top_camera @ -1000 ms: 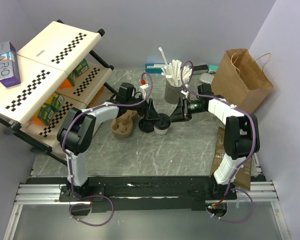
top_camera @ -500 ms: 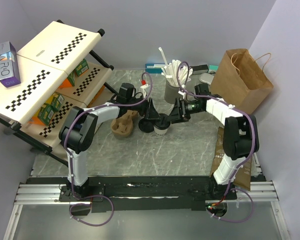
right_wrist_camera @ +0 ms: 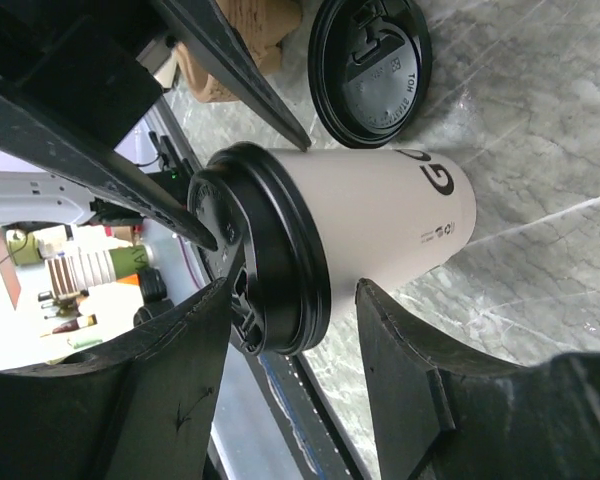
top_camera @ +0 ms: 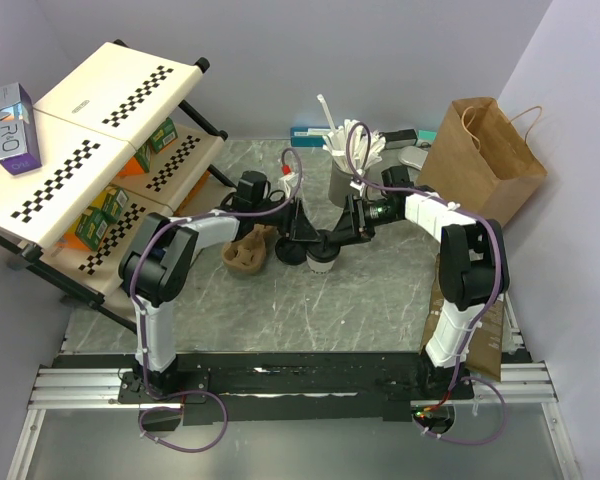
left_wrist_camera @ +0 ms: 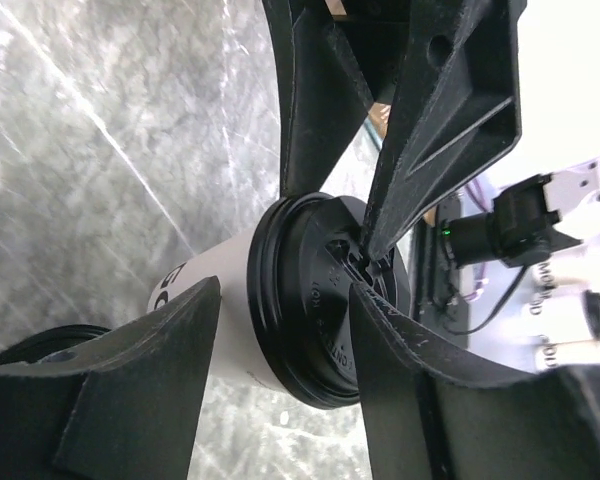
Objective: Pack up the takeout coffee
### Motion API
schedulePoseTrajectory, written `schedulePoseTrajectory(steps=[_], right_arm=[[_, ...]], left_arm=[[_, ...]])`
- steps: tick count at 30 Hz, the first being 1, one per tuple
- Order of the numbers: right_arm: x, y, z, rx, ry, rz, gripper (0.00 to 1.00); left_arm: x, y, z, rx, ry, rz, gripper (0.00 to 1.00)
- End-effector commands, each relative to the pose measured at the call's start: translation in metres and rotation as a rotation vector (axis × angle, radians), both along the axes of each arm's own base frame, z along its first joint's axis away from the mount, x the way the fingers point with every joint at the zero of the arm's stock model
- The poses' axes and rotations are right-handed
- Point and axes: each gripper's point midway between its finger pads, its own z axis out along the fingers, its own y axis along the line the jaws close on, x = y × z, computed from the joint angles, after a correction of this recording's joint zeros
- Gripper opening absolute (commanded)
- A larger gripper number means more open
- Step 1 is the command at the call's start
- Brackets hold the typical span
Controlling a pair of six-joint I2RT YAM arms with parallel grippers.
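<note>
Grey marbled tabletop, lilac walls. One black-lidded white paper cup, one loose black lid. The left claw and right claw flank the cup; grip unclear.

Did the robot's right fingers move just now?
Yes. The right fingers slid left, away from the brown paper bag, toward the white cup.

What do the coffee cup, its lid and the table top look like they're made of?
Cup: likely paper, white and matte, black print on its side. Lid: black plastic, faint sheen, moulded ridges and rim. Table top: grey with white veins, stone or a marble-look laminate; the pictures don't settle which.
</note>
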Motion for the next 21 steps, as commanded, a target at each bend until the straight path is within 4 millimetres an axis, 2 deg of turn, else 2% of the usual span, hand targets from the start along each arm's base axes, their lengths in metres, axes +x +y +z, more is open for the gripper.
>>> schedulePoseTrajectory(steps=[1, 5, 9, 16, 21], right_arm=[[0.001, 0.002, 0.019, 0.001, -0.038, 0.017, 0.60], [-0.008, -0.005, 0.018, -0.046, -0.062, 0.040, 0.59], [-0.017, -0.009, 0.012, -0.069, -0.061, 0.090, 0.59], [-0.019, -0.010, 0.016, -0.065, -0.057, 0.121, 0.59], [-0.016, -0.012, 0.018, -0.086, -0.076, 0.127, 0.58]], left_arm=[[-0.012, -0.009, 0.022, -0.073, 0.009, -0.024, 0.59], [-0.023, -0.016, 0.025, -0.098, 0.048, -0.045, 0.55], [-0.027, -0.022, 0.028, -0.125, 0.063, -0.040, 0.56], [-0.011, -0.021, 0.032, -0.084, 0.014, 0.030, 0.77], [-0.012, -0.016, 0.036, -0.052, -0.005, 0.044, 0.80]])
